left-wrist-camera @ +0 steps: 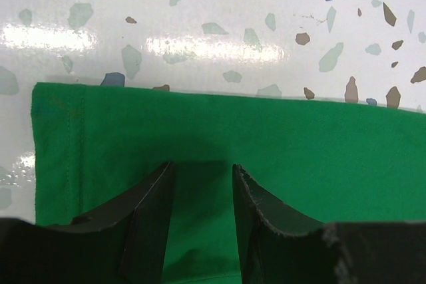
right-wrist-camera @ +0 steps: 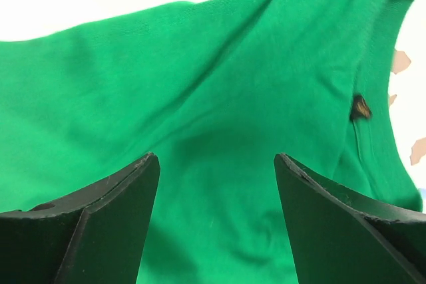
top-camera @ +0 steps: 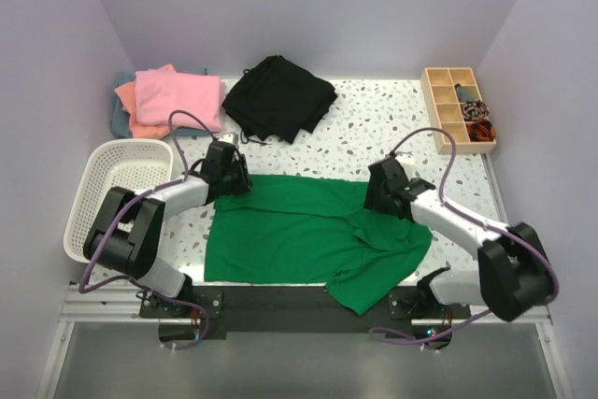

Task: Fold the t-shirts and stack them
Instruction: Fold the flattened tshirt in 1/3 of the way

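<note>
The bright green t-shirt (top-camera: 299,231) lies spread on the table near the front, with its far side folded over toward the front. My left gripper (top-camera: 234,177) is open over its far left corner, the jaws a little apart just above the cloth near the hem (left-wrist-camera: 60,138). My right gripper (top-camera: 376,195) is wide open over the shirt's far right part, near the collar (right-wrist-camera: 373,64). Neither holds anything. The pink shirt (top-camera: 177,95) lies on the salmon-orange (top-camera: 126,92) and grey-teal (top-camera: 118,121) ones at the far left.
A white mesh basket (top-camera: 86,195) stands at the left edge beside my left arm. A black garment (top-camera: 278,97) lies at the far middle. A wooden compartment box (top-camera: 456,107) with small items sits at the far right.
</note>
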Available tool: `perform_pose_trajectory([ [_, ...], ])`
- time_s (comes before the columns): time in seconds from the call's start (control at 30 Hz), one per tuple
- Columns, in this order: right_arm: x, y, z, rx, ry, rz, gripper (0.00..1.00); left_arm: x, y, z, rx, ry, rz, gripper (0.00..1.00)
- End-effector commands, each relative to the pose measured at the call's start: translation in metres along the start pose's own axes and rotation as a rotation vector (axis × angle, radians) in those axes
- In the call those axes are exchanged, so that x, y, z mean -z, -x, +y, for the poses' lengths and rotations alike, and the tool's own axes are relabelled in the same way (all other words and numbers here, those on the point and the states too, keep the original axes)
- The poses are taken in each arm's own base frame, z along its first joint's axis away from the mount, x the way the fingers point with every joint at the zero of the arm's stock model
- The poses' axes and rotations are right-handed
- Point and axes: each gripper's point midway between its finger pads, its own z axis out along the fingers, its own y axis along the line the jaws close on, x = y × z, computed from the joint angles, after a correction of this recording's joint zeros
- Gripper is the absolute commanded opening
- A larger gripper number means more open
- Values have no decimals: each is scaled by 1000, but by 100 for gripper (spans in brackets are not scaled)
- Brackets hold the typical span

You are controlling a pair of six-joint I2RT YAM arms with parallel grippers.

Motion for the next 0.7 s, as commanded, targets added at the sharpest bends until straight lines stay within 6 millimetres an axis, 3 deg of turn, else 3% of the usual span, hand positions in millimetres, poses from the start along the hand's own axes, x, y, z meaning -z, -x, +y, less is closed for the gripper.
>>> perform_pose_trajectory([
  [0.0, -23, 38, 10, 22, -35, -99, 74, 3, 4, 8, -5, 53, -21, 45],
  [0.23, -61, 43, 2, 23, -104, -24, 74, -3, 2, 29, 6, 151, -5, 48],
  [0.27, -73, 36, 3, 23, -90, 20, 74, -5, 2, 35, 18, 166, -1, 48],
  [0.4, -102, 42, 1, 2, -88, 84, 74, -16, 3, 50, 48, 196, 12, 48],
  [0.43, -106, 55, 8, 2, -76, 69, 74, -21, 6, 52, 48, 206, 13, 48],
  [0.5, -120, 56, 12, 27, -79, 99, 74, -26, 14, 54, 46, 221, 6, 48],
  [0.53, -122, 71, 23, 23, -54, 79, 74, -31, 23, 53, 43, 227, -3, 48],
  [0.6, -133, 73, 26, 40, -60, 106, 75, -39, 28, 56, 34, 254, 0, 48],
  [0.67, -136, 88, 36, 46, -35, 91, 75, -43, 47, 54, 17, 277, -28, 47],
])
